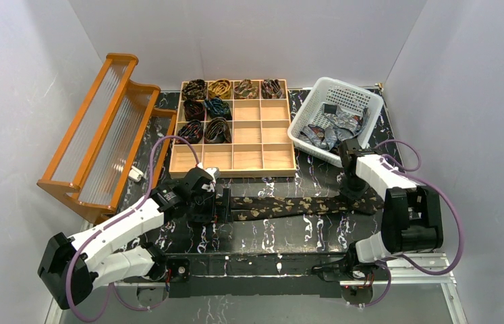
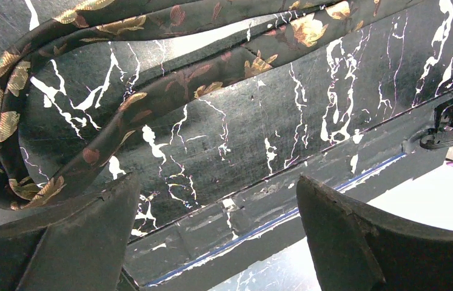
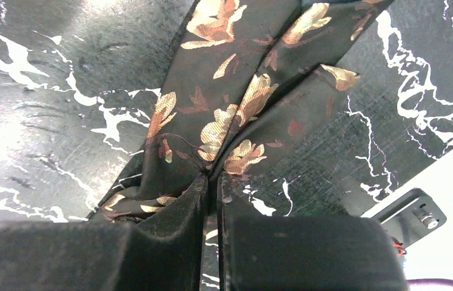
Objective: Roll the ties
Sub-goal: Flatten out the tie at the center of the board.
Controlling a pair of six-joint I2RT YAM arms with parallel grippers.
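Note:
A dark brown tie (image 1: pixel 303 204) with gold and maroon leaves lies stretched left to right across the black marbled table. My right gripper (image 1: pixel 355 194) stands over its right end; in the right wrist view the gripper (image 3: pixel 211 182) is shut on the tie (image 3: pixel 224 109), and the fabric bunches into folds at the fingertips. My left gripper (image 1: pixel 225 206) is at the tie's left end, open wide. In the left wrist view the tie (image 2: pixel 5 121) curls in a loop just beyond the left finger (image 2: pixel 90 230), and nothing sits between the fingers of that gripper (image 2: pixel 218 200).
A wooden compartment tray (image 1: pixel 262 158) at the back holds several rolled ties (image 1: pixel 206 108) in its upper-left cells. A white basket (image 1: pixel 310 115) at the back right holds loose grey-silver ties (image 1: pixel 337 125). An orange wooden rack (image 1: pixel 100 135) stands at the left.

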